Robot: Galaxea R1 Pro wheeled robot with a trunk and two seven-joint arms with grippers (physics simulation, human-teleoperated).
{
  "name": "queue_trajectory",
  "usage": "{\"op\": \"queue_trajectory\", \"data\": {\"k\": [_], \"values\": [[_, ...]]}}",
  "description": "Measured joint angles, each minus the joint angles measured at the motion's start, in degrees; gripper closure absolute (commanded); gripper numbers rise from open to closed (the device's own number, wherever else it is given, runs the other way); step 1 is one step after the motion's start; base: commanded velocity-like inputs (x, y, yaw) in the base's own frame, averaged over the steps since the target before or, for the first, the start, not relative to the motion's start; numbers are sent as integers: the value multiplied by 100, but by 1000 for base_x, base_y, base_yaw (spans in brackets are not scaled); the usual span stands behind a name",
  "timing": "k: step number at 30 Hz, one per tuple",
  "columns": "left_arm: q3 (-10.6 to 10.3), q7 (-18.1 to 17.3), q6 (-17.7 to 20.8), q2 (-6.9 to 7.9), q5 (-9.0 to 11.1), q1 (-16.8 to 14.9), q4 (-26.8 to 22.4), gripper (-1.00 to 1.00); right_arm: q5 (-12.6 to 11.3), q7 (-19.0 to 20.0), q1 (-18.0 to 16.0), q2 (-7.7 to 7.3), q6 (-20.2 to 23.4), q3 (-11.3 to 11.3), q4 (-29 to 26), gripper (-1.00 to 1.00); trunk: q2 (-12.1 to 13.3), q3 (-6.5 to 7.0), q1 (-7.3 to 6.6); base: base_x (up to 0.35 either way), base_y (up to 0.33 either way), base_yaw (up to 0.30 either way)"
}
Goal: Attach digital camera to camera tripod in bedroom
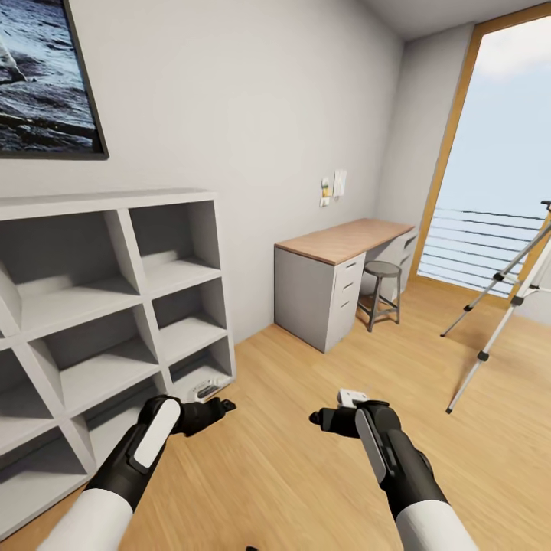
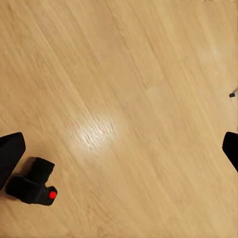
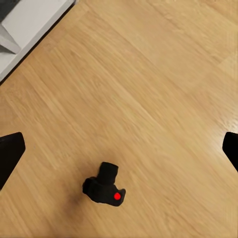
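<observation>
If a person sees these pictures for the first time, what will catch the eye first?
Likely the digital camera, small and black with a red button, lying alone on the wood floor below both open tools. Next the camera tripod, standing at the right by the tall window.

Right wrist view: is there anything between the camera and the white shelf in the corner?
No. In the right wrist view, just bare wood floor stretches between the camera and the shelf.

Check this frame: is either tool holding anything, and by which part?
Nothing is held. Both tools, left and right, are open. The digital camera lies on the wood floor, apart from their fingers.
</observation>
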Motion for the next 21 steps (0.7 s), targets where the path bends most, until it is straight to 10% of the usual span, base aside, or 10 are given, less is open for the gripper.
{"op": "queue_trajectory", "data": {"k": [5, 11, 21], "values": [[5, -1, 1, 73, 243, -1, 8, -100, 2, 178, 0, -3, 13, -4, -116, -100, -201, -90, 110, 0, 0, 0], [0, -1, 4, 341, 990, 0, 43, -100, 15, 623, 0, -25, 22, -25, -292, -100, -441, -198, 242, 0, 0, 0], [-9, 0, 3, 470, 1215, 1, 45, -100, 36, 1162, 0, -124, 18, -33, -305, -100, -842, -377, 461, 0, 0, 0]]}}
